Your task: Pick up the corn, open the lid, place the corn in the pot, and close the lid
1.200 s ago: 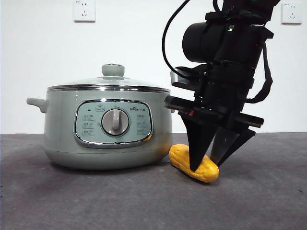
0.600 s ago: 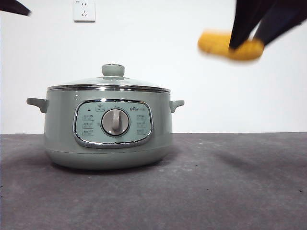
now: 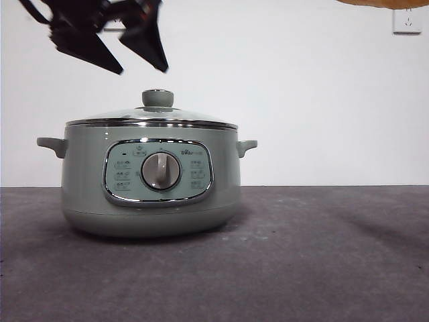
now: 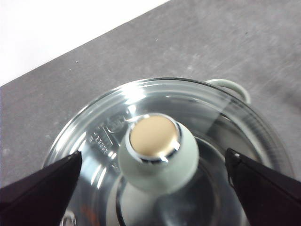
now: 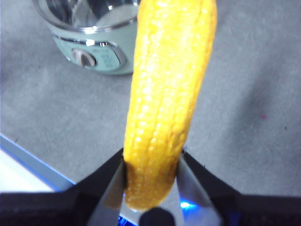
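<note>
Large sage-green electric cooking pot [image 3: 151, 178] sat on the dark grey table [image 3: 322, 261], control panel with silver dial [image 3: 161, 171] facing the front camera. Pot taken as landmark for all positions.

Round glass lid with chrome rim [image 3: 151, 119] was seated on the pot, closed. Its sage-green knob rimmed in silver [image 3: 158, 98] stood upright at the centre of the pot top.

Left gripper [image 3: 131, 55] hung above the pot, over the left part of the lid and higher than the knob, not touching it. Two black jaws spread wide, released, holding nothing. Left wrist view looked down on the lid [image 4: 164, 155] at a slant: the knob [image 4: 157, 153] lay between the two jaw tips, clear space on each side.

Small yellow-orange toy corn cob with ribbed kernel rows [image 5: 169, 94] was clenched between the jaws of the right gripper [image 5: 153, 176], gripped near one end, the rest projecting outward from the jaws. Right wrist view showed the pot [image 5: 89, 42] well below and off to the side. In the front view only a sliver of orange [image 3: 382, 3] showed at the top edge, high above and right of the pot.

White wall behind, with a socket plate [image 3: 407, 20] above and right of the pot.
</note>
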Tool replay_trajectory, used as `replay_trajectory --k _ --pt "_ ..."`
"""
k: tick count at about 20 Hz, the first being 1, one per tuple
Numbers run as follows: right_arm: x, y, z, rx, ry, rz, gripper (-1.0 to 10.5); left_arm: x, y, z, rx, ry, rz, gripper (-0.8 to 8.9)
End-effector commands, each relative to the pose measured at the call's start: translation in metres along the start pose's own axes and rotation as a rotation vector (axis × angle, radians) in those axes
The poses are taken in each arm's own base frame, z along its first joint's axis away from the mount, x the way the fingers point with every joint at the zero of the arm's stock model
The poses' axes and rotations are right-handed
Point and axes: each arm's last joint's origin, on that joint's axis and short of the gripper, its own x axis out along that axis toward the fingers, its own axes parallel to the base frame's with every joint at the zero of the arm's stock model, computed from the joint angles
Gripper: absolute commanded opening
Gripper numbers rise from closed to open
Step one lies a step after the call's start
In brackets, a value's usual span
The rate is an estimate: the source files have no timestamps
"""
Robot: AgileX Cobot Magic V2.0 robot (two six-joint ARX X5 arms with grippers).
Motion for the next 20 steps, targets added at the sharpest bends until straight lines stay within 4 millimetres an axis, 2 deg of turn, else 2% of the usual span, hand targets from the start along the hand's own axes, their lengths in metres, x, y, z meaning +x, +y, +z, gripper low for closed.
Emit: replay_trajectory --k 1,5,10,11,13,14,16,19,20 --pt "-0.002 0.0 -0.001 0.011 0.006 -0.004 -0.1 0.02 0.0 0.0 0.026 0.031 -0.001 5.62" --pt "-0.003 0.0 -0.002 0.011 0.005 -0.004 -0.1 0.043 0.003 -0.003 0.021 0.047 0.0 5.62" --pt "-0.003 0.0 -0.002 0.008 0.002 -0.007 -0.1 0.054 0.002 -0.007 -0.026 0.05 -0.003 5.61" --pt "-0.003 0.0 -0.002 0.007 -0.002 -0.007 -0.1 0.056 0.002 -0.008 -0.027 0.055 -0.006 5.27" --pt "-0.003 0.0 -0.001 0.006 -0.01 -0.007 -0.1 0.057 0.001 -0.009 -0.03 0.063 -0.035 2.95" --pt "-0.003 0.0 -0.001 0.006 -0.012 -0.014 -0.1 0.057 0.001 -0.009 -0.03 0.063 -0.035 2.2" --pt "-0.003 -0.001 0.0 0.002 -0.013 -0.027 -0.1 0.057 0.001 -0.009 -0.031 0.062 -0.036 1.22" --pt "-0.003 -0.001 0.0 0.002 -0.014 -0.032 -0.1 0.057 0.001 -0.01 -0.069 0.067 -0.034 0.77" --pt "-0.003 -0.001 0.0 0.002 -0.014 -0.032 -0.1 0.057 0.001 -0.01 -0.072 0.067 -0.033 -0.13"
